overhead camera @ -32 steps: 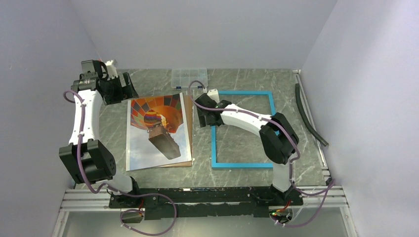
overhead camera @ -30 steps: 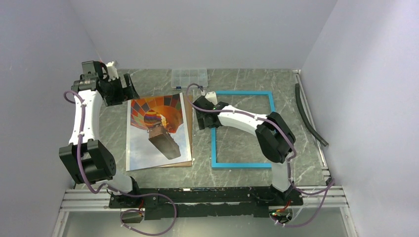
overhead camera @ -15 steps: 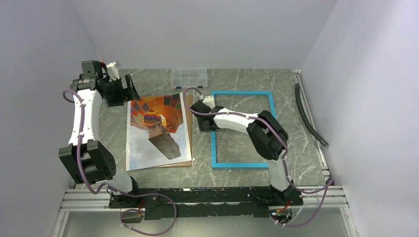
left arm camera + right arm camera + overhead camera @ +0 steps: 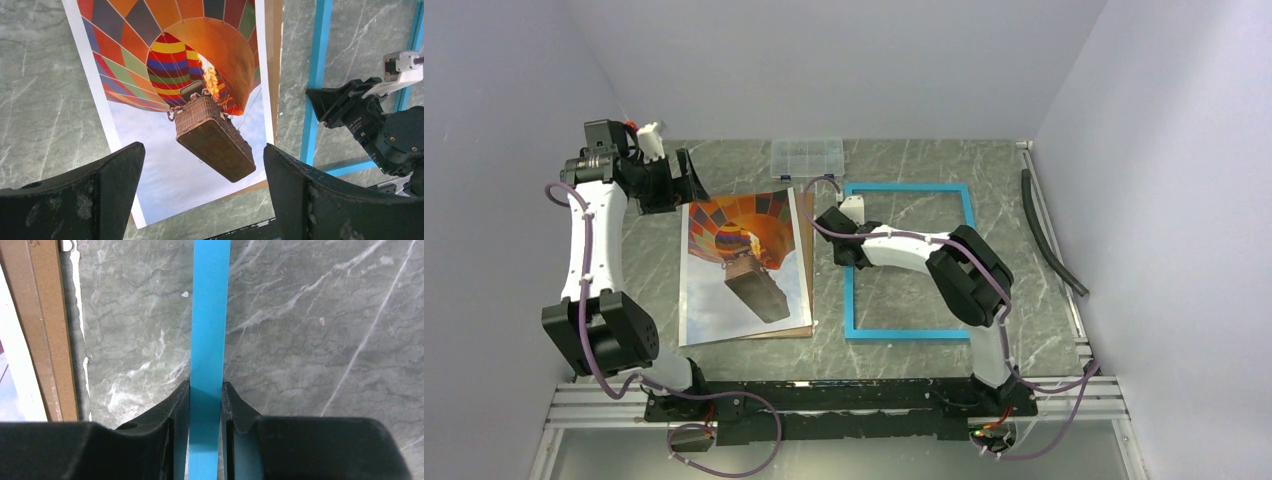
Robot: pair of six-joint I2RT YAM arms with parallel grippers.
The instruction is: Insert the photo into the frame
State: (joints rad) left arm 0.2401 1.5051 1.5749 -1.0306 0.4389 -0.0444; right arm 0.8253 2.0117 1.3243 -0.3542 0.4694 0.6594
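The photo point(image 4: 744, 265) of an orange-red hot-air balloon lies face up at the table's left, on a thin brown backing board point(image 4: 807, 260). The blue frame point(image 4: 909, 334) lies flat to its right. My right gripper point(image 4: 842, 252) reaches down onto the frame's left rail. In the right wrist view its jaws press both sides of that blue rail point(image 4: 209, 315), so my right gripper point(image 4: 205, 387) is shut on it. My left gripper point(image 4: 676, 180) hovers open above the photo's far left corner. Its wrist view shows the photo point(image 4: 200, 90) between the spread fingers point(image 4: 115, 170), with nothing held.
A small clear compartment box point(image 4: 806, 155) stands at the back, beyond the photo and frame. A black hose point(image 4: 1049, 235) lies along the right edge beside a metal rail. The backing board's edge point(image 4: 47, 330) lies close left of the gripped rail.
My right gripper has moved down and closed on the frame's left rail; the frame has shifted slightly left with it. The left arm has barely moved.
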